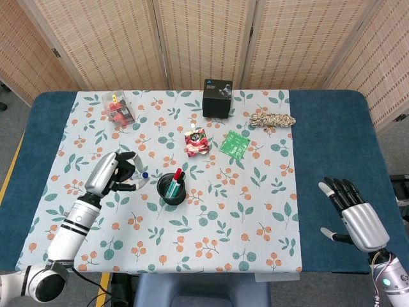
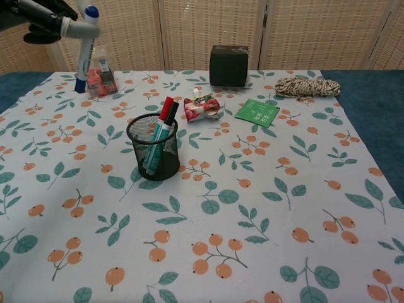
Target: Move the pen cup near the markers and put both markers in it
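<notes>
The left hand point(image 1: 114, 174) pinched a blue-capped marker point(image 2: 84, 39) nearly upright, lifted just left of the mesh pen cup point(image 1: 172, 188), likely so it could drop in beside the markers already standing there, while the right hand point(image 1: 353, 214) waited idle, fingers spread.

Pen cup point(image 2: 152, 147): black wire mesh. Tablecloth point(image 2: 265, 208): matt printed cloth. Left hand point(image 1: 114, 174): brushed silver metal shell. Rope point(image 2: 307, 86): rough, braided.
</notes>
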`<state>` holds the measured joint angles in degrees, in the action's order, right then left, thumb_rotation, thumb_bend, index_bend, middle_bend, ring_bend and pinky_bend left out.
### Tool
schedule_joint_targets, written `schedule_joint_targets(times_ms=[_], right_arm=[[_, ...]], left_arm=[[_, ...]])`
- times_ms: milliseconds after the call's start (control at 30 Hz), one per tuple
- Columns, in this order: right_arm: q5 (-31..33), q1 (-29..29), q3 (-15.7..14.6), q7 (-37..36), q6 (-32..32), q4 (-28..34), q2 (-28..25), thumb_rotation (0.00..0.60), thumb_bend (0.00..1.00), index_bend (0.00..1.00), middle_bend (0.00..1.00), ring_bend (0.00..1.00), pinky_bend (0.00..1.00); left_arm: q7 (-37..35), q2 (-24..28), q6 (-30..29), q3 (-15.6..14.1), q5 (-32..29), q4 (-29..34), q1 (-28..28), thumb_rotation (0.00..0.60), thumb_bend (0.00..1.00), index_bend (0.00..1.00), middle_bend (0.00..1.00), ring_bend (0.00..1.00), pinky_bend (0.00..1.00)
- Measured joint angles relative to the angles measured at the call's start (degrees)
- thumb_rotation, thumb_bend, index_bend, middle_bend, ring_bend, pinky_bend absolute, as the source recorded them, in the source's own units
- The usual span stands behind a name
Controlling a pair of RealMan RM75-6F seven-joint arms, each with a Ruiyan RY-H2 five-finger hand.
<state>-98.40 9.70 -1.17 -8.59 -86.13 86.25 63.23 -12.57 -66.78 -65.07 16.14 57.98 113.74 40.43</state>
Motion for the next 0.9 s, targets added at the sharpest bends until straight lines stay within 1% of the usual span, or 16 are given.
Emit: schedule_joint_targets(times_ms=[133,200,433,667,900], right_arm=[[0.0,0.0,0.0,-0.8,-0.1,-0.3,-0.2,0.6,0.07,0.0,0.0,0.0,0.0],[0.1,0.0,0.1,-1.1,-0.1,-0.5,-0.3,0.6,0.07,0.0,0.0,0.0,0.0],[0.1,0.0,0.2,-1.7,-0.7,-0.7,-0.4,0.6,0.07,0.0,0.0,0.0,0.0],[-0.4,-0.6,0.2,-2.4,-2.3,-1.2,-0.5,0.6,0.07,0.0,0.0,0.0,0.0],[-1.0,-1.0,0.1,-3.7,-3.6,-1.7,-0.8,0.6,0.07,0.0,0.0,0.0,0.0]], left_arm=[[0.5,-5.3,0.4,2.3,-5.4,0.2,1.8,0.6,0.38,0.64,1.0,0.93,0.93],[1.4,-7.1,0.4,3.1,-7.2,0.1,2.7,0.6,0.38,0.64,1.0,0.93,0.93],[7.1,-13.0,-1.8,5.8,-14.1,0.4,5.7,0.6,0.38,0.64,1.0,0.93,0.94],[9.2,-19.7,-2.9,7.2,-17.9,-1.7,7.9,0.6,0.38,0.64,1.0,0.93,0.94],[8.8,-22.8,-1.1,7.7,-18.4,-6.6,8.6,0.6,0.38,0.64,1.0,0.93,0.94]])
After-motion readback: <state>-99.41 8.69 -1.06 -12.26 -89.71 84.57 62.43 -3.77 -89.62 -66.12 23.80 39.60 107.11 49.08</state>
